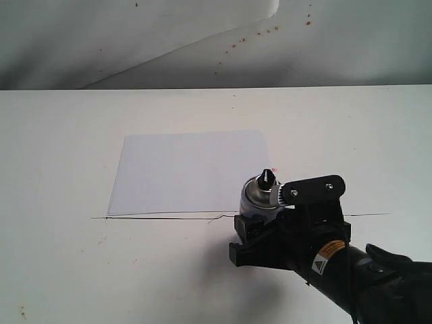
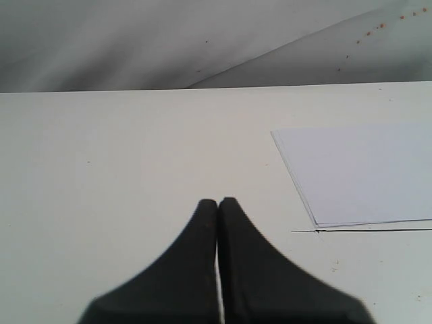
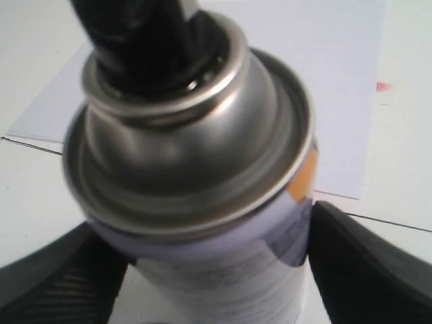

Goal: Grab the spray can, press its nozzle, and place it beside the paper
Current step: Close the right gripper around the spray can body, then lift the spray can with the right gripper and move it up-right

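Note:
The spray can stands at the near right corner of the white paper, its black nozzle pointing up. My right gripper is shut on the can's body, one finger on each side. Up close in the right wrist view are the can's shiny dome, the nozzle, both black fingers against the label, and the paper behind. My left gripper is shut on nothing over bare table, left of the paper; the exterior view does not show it.
A thin black line runs across the white table along the paper's near edge. A small pink spot lies on the table by the can. A creased white backdrop with reddish specks rises behind the table.

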### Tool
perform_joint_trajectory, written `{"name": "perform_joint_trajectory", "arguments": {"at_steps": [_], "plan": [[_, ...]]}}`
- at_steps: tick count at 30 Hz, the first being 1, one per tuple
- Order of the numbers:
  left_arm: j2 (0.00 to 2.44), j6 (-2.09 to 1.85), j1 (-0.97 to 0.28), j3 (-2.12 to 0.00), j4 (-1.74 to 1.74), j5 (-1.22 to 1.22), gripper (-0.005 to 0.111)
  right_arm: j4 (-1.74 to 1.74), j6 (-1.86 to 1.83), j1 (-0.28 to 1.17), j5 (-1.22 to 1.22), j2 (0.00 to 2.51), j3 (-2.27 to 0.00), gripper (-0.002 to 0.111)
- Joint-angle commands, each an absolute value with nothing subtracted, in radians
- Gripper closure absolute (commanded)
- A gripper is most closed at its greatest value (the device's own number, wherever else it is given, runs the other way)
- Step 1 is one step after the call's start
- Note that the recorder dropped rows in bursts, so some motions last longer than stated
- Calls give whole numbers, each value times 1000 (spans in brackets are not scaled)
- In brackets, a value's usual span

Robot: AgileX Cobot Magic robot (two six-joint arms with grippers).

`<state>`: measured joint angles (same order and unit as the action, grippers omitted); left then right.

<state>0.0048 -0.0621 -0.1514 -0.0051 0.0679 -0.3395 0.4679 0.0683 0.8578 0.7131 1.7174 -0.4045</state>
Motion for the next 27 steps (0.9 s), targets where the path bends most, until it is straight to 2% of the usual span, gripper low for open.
{"name": "perform_joint_trajectory", "arguments": {"at_steps": [1, 2, 10, 15, 27], "plan": [[0, -61, -157, 0, 68, -325, 107, 453, 62, 858, 728, 1718, -410, 105], [0, -61, -157, 0, 68, -325, 107, 453, 56, 858, 728, 1718, -410, 108], [0, -61, -157, 0, 68, -325, 107, 453, -15, 858, 720, 1700, -410, 108], [0, -61, -157, 0, 68, -325, 107, 457, -181, 858, 709, 1612, -410, 108], [0, -61, -157, 0, 68, -325, 107, 536, -469, 858, 492, 1398, -410, 108]]}}
